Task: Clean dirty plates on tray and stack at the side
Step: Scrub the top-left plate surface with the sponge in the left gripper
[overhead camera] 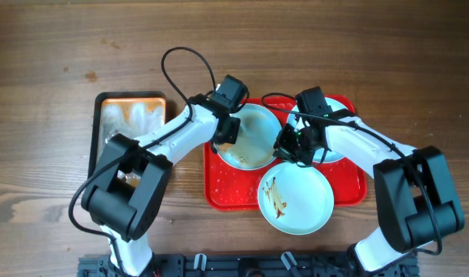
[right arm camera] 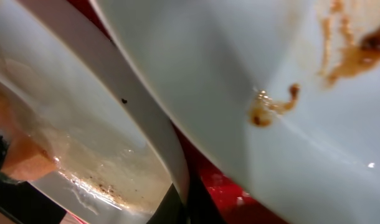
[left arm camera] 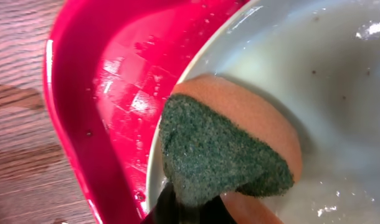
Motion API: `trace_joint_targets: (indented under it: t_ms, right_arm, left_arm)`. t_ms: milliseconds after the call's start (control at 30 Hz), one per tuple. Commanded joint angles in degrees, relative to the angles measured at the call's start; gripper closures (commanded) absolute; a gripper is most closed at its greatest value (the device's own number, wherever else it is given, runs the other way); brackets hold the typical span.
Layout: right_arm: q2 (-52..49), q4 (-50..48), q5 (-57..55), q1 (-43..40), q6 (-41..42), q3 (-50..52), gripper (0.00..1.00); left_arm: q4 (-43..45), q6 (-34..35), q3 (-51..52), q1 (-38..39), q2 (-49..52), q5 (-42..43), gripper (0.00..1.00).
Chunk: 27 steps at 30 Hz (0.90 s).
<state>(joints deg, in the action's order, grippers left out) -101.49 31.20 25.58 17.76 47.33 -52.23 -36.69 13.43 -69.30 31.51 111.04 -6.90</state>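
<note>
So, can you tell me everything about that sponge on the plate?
The sponge is orange foam with a dark green scouring face, bent into a fold with the green side showing. The left pincer grips its lower end, holding it against the inside of a pale plate near the rim, over the red tray.

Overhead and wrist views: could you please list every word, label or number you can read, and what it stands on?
None: the plates, red tray, sponge and metal tray carry no legible text.
</note>
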Motion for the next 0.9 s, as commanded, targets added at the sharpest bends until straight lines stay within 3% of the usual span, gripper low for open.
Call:
trace_joint_targets:
  t_ms: [0,267,633,867]
  right_arm:
    - [-1.44,1.22,-3.82,-0.46,0.79,0.61,0.96]
    - [-1.44,1.18,-3.85,-0.46,0.72,0.61,0.96]
    - [-1.44,1.42,-4.24,-0.46,0.63,0.61,0.96]
    - [-1.44,1.46,-4.24,-0.46,0.66,0.61,0.96]
  left_arm:
    - [-2.12,4.22,4.0,-2.1,5.92,-15.28,0.96]
    - [-2.78,4.17,-3.08,0.09,5.86,-15.32,0.96]
    - [-2.75,3.63,-7.02,2.51,5.86,-28.7,0.96]
    - [-1.68,3.78,-7.17,2.51,5.86,-32.68,0.96]
